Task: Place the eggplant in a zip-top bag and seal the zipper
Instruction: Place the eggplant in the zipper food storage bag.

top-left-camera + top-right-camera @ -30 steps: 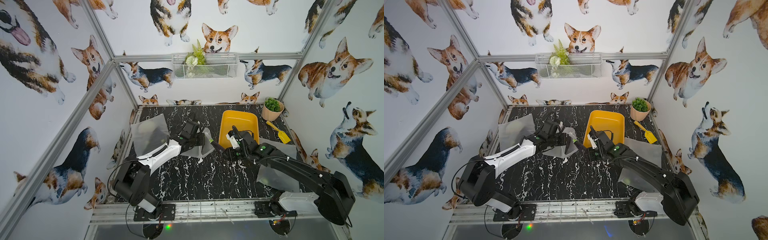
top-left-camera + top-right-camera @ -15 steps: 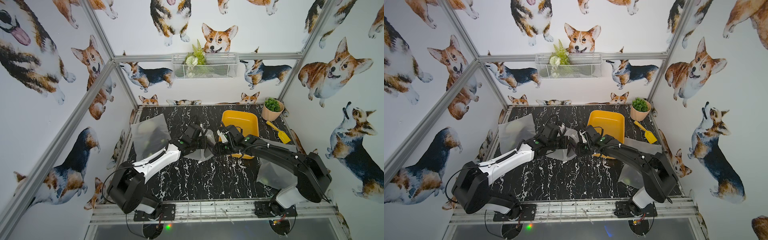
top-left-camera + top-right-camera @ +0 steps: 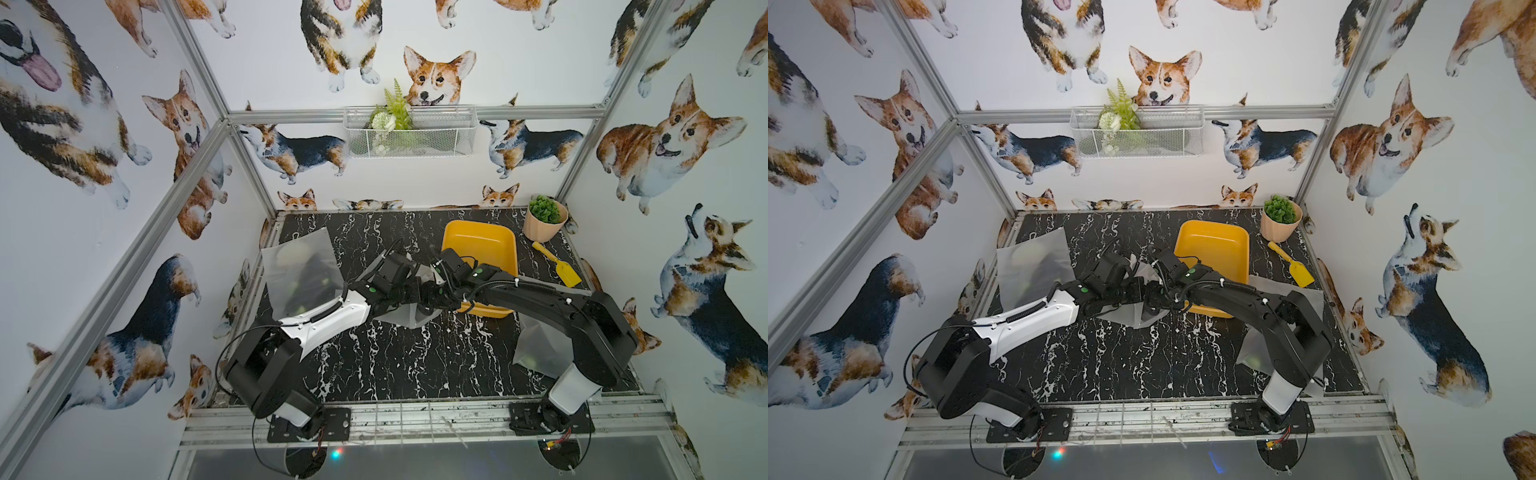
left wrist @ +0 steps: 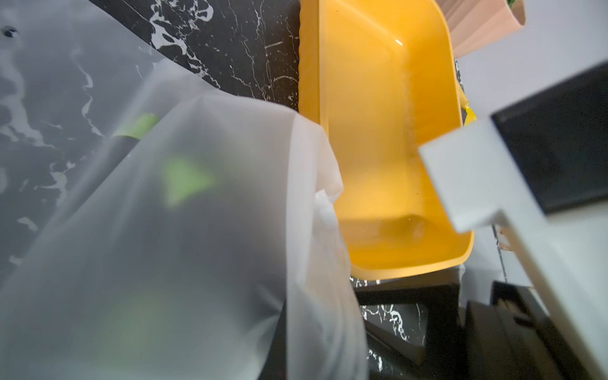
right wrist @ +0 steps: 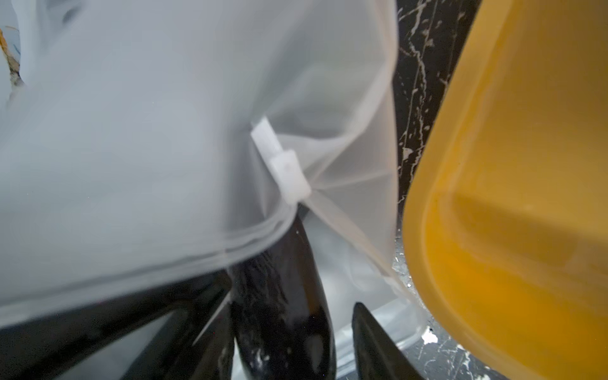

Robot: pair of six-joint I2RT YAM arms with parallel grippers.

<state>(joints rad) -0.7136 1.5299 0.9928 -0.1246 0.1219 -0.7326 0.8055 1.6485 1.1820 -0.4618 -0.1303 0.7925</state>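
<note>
My left gripper is shut on the frosted zip-top bag, which hangs from it over the middle of the table; its jaws are hidden behind the bag in the left wrist view. The right gripper meets it at the bag's mouth. In the right wrist view the dark glossy eggplant pokes in under the zipper strip, just below the white slider. The right gripper is open, with a gap between one finger and the eggplant. A dark shape with green patches shows through the bag.
A yellow tray stands right behind the grippers. A potted plant and a yellow scoop sit at the back right. Other frosted bags lie at the left and under the right arm.
The right arm swung left from the tray to the bag's mouth with the eggplant, and its jaws have widened. The left gripper shifted slightly with the bag.
</note>
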